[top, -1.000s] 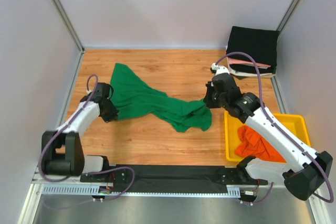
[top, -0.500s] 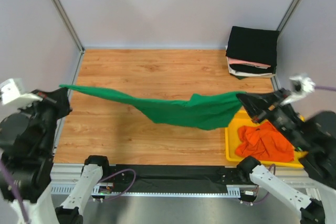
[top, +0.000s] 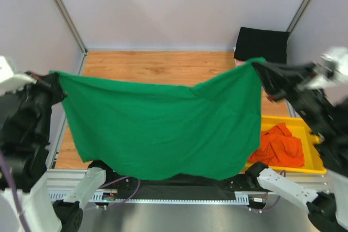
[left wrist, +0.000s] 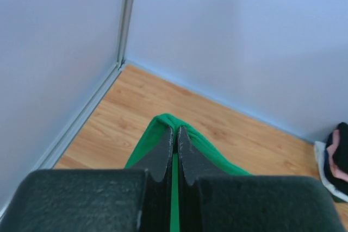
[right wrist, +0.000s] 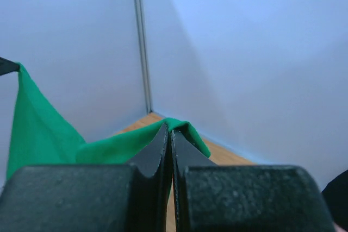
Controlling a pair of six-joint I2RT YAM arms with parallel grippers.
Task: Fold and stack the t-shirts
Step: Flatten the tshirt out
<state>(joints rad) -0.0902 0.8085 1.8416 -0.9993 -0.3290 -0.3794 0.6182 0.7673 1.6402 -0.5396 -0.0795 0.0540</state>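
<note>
Two-point hold on the green t-shirt (top: 163, 129): spread wide in the air above the table (top: 163, 64), lower hem hanging past the near table edge in the top view.

Far left: left gripper (top: 53, 80) up high beside the left wall, clamped on the shirt's top-left corner. Same grip in the left wrist view, gripper (left wrist: 175, 134) with fingers (left wrist: 162, 153) pressed together, thin strip of green pinched between them, cloth bunched around the tips.

Middle: top edge sagging a little between the two grips, small fold bump right of centre. Most of the wood hidden behind the cloth, only the far strip showing.

Right: right gripper (top: 260, 70) also high, clamped on the top-right corner. Right wrist view: gripper (right wrist: 169, 131) with fingers (right wrist: 156, 153) shut tight, green fold wrapped over the tips, rest of the cloth draping off to the left.

Far right corner of the table: stack of folded shirts (top: 262, 42), black on top. Visible too at the right edge of the left wrist view, pink and white layers under the black.

Near right: yellow bin (top: 312, 161) holding a crumpled orange shirt (top: 280, 148), left part of both hidden behind the green cloth.
</note>
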